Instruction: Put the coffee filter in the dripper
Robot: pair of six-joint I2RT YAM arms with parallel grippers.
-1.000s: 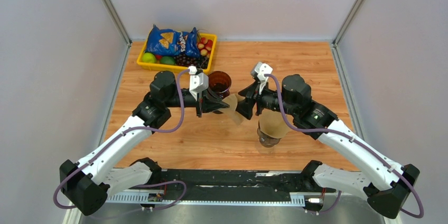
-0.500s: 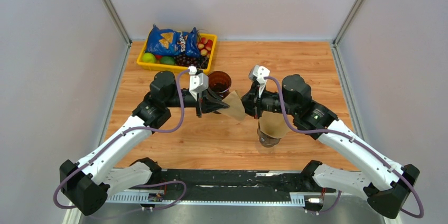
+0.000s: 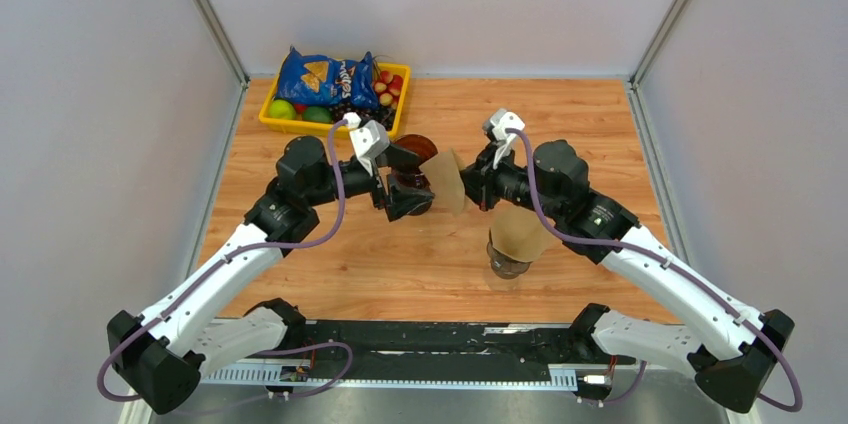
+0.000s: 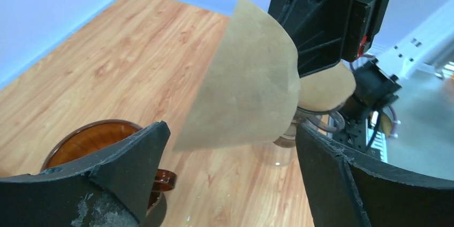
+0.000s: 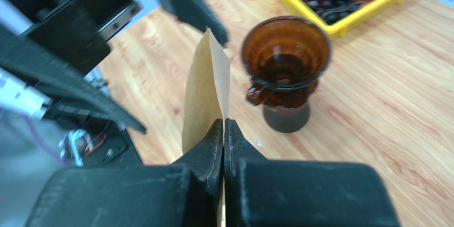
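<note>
A brown paper coffee filter (image 3: 447, 181) (image 4: 251, 88) (image 5: 206, 93) hangs in the air, pinched at its right edge by my shut right gripper (image 3: 470, 184) (image 5: 224, 122). The amber glass dripper (image 3: 418, 152) (image 4: 91, 138) (image 5: 285, 55) stands upright on the table just left of the filter and looks empty inside. My left gripper (image 3: 418, 179) (image 4: 230, 130) is wide open beside the dripper. Its fingers (image 4: 134, 168) stand on either side of the filter's free edge without touching it.
A stack of brown filters (image 3: 517, 234) (image 4: 326, 85) sits on a clear glass holder (image 3: 505, 266) under the right arm. At the back left, a yellow tray (image 3: 268, 125) holds fruit and a blue chip bag (image 3: 325, 79). Grey walls enclose the wooden table.
My right gripper closed on the filter, then my left gripper opened and let it go. The filter now stands more upright, a little farther back, closer to the dripper.
</note>
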